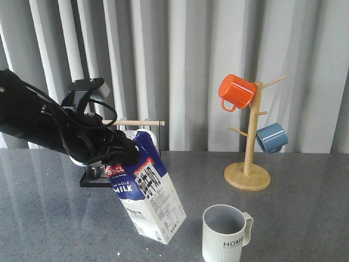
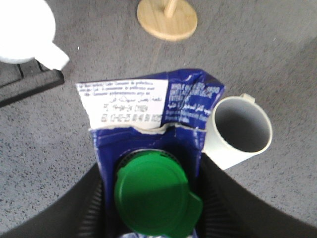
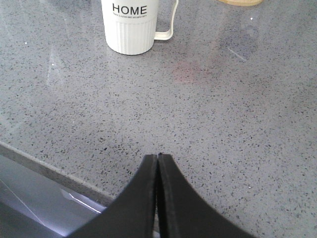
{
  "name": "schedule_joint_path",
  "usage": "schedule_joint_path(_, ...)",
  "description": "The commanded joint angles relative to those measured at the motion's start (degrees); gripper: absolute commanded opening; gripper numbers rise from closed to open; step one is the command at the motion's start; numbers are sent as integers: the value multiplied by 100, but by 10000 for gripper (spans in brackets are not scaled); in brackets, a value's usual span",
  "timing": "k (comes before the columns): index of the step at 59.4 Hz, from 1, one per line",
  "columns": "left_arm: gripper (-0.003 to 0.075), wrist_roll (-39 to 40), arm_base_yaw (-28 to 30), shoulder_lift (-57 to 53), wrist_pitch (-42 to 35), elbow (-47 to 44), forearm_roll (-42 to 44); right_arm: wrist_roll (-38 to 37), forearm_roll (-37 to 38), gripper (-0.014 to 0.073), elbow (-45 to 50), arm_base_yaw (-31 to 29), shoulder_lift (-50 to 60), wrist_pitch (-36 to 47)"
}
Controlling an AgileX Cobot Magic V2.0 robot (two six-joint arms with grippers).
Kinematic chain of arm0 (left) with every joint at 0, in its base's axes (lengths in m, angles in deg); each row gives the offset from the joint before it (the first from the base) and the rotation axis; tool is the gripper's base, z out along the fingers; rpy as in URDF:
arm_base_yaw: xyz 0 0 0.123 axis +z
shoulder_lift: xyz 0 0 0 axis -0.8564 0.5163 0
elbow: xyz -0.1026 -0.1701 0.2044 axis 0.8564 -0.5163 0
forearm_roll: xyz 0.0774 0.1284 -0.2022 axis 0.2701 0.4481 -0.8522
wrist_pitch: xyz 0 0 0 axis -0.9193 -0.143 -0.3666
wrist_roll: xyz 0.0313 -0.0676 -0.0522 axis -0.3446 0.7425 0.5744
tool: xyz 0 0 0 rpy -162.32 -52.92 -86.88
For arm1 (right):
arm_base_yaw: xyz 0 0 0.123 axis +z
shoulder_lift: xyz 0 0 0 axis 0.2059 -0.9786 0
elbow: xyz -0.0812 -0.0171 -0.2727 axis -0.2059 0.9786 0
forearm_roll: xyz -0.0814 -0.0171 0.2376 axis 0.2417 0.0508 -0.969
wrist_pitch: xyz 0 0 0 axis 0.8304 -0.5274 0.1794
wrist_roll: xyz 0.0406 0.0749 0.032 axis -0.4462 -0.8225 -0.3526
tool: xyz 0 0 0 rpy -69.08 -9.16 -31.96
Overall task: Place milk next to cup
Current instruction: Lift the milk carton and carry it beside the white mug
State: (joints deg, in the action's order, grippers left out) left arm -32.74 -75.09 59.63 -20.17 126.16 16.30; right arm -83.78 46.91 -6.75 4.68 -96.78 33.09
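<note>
While the left gripper [image 1: 117,153] clamped the upper part of the milk [image 1: 146,188], its fingers [image 2: 237,193] covered both sides of the carton top, so the red band read only in part and the brand name was cut off. From the left wrist view, the lower end of the carton was hidden behind its own body, and contact with the bench [image 1: 305,218] could not be confirmed there. From the front view, the carton leaned, top toward the left edge, with its lower corner well above the surface near the front edge.

The cup [image 1: 225,233] stood upright just beside the carton, toward the right, near the front edge; its base was cut off in the front view. Its grey inside held nothing visible. An orange mug [image 1: 236,91] and a blue mug [image 1: 271,137] hung on a wooden mug tree [image 1: 248,164] toward the right rear. A white mug [image 2: 25,34], only partly in frame, sat by a black rack [image 1: 95,180].

The carton showed a dark blue upper part, white lower part, green round cap [image 2: 156,196], and "MILK" lettering.

The right gripper [image 3: 158,163] had its jaws pressed together, holding nothing, above bare bench near the front edge.
</note>
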Motion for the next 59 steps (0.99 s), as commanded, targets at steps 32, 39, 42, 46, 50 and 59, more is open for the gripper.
schedule_joint_path(32, -6, 228, -416, 379, -317, 194, -110, 9, -31, -9, -152, -20, -45, 412)
schedule_joint_path(39, -3, 229, -448, 403, -313, 194, -104, 2, -31, -9, -152, -20, -45, 412)
schedule_joint_path(42, 1, 229, -448, 403, -299, 194, -104, 2, -31, -9, -152, -20, -45, 412)
schedule_joint_path(46, 7, 234, -442, 403, -293, 194, -104, 2, -31, -9, -152, -20, -45, 412)
schedule_joint_path(50, 19, 234, -442, 403, -287, 194, -104, 2, -31, -9, -152, -20, -45, 412)
schedule_joint_path(59, 73, 234, -442, 403, -288, 194, -104, 2, -31, -9, -152, -20, -45, 412)
